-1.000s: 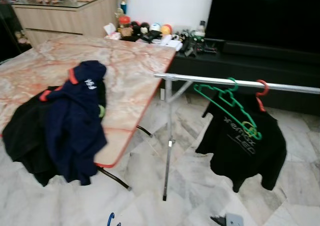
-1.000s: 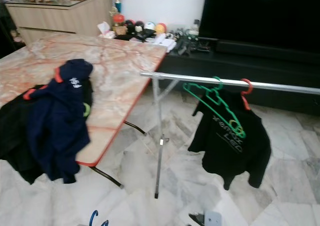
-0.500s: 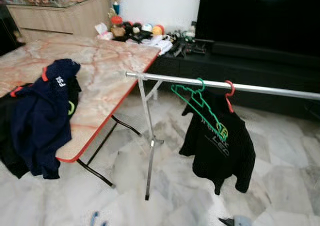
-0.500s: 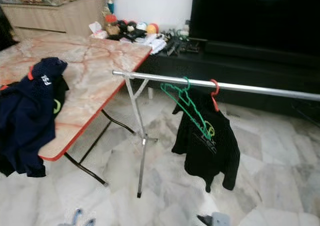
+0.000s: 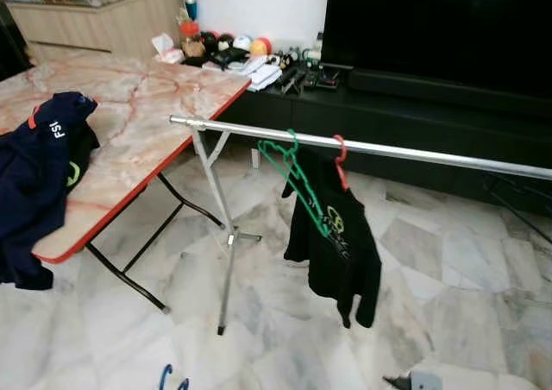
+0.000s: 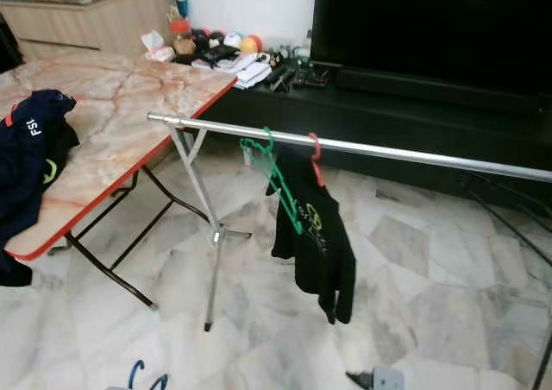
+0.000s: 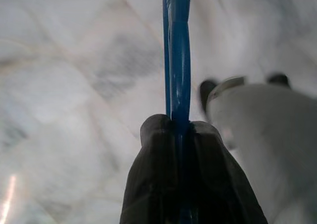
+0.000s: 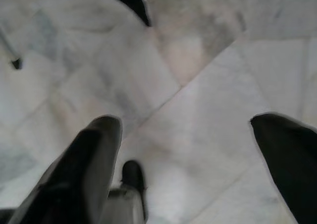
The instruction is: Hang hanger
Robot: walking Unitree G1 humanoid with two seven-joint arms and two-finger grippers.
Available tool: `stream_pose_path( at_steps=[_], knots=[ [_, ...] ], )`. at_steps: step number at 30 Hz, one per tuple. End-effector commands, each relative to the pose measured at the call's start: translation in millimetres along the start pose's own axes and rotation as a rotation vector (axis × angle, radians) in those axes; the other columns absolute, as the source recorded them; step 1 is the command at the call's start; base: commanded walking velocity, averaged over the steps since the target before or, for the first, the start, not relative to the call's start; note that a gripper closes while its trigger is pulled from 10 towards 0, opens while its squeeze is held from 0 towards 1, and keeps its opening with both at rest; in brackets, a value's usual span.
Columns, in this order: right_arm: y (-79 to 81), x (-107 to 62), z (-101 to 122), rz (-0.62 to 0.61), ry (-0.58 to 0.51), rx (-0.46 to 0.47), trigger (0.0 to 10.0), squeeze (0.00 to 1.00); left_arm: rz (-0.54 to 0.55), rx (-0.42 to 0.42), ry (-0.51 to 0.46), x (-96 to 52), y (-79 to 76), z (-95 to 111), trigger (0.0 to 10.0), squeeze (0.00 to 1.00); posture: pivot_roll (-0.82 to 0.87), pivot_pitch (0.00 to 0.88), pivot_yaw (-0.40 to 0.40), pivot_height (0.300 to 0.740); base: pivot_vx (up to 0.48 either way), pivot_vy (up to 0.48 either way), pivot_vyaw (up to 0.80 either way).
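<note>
Fingers of the left gripper are clamped tight on a blue hanger, which is carried low above the marble floor, while the right gripper hangs idle with its fingers wide apart. Ahead stands the clothes rail, its near end beside the edge of the marble table, with a green hanger and a black shirt on a red hanger already on it. I judge this the carrying step (hanger in hand, nothing hooked yet); next the arm must lift the hook over a bare stretch of rail.
</note>
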State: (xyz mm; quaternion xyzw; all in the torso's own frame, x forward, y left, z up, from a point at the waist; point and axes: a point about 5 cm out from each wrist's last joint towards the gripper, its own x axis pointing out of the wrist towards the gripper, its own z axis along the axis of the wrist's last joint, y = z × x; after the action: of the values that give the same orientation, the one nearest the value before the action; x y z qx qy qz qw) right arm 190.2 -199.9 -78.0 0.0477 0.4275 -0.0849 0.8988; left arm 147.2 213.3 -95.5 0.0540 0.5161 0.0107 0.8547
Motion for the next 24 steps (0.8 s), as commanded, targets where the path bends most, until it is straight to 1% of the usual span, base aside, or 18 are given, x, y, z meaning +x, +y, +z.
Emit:
stream_pose_path(
  at_steps=[1,2,3,6,10,20,24],
  knots=[
    [2.7,-2.4,-13.0,0.008,0.039,0.014,10.0,0.0,-0.007,0.004,0.044,-1.4,-0.3,-11.6,10.0,0.0,-0.07,0.13,-0.019,0.74,0.0,-0.375,-0.8],
    [3.2,-2.4,-12.9,0.014,0.04,-0.01,10.0,0.0,-0.011,0.006,0.044,-1.4,-1.2,-11.9,10.0,0.0,-0.07,0.132,-0.021,0.74,0.0,-0.375,-0.8],
    [3.4,-2.4,-13.0,0.013,0.04,-0.015,10.0,0.0,-0.012,0.006,0.043,-1.4,-1.6,-12.0,10.0,0.0,-0.07,0.135,-0.019,0.74,0.0,-0.371,-0.65],
    [4.1,-2.4,-13.2,0.009,0.039,-0.007,10.0,0.0,-0.014,0.007,0.045,-1.3,-3.7,-12.8,10.0,0.0,-0.07,0.137,-0.016,0.74,0.0,-0.375,-0.51],
    [6.6,-2.4,-13.0,0.023,0.036,-0.042,10.0,0.0,-0.016,0.013,0.048,-1.3,-3.6,-12.8,10.0,0.0,-0.07,0.142,-0.013,0.74,0.0,-0.373,0.0],
    [6.5,-2.4,-13.7,0.01,0.039,-0.017,10.0,0.0,-0.011,0.012,0.051,-1.3,-1.1,-11.9,10.0,0.0,-0.07,0.147,-0.014,0.74,0.0,-0.374,0.0],
    [7.3,-2.6,-15.4,0.014,0.05,-0.02,10.0,0.0,-0.01,0.012,0.055,-1.4,-0.7,-12.8,10.0,0.0,-0.07,0.149,-0.014,0.74,0.0,-0.372,-0.78]
  ],
)
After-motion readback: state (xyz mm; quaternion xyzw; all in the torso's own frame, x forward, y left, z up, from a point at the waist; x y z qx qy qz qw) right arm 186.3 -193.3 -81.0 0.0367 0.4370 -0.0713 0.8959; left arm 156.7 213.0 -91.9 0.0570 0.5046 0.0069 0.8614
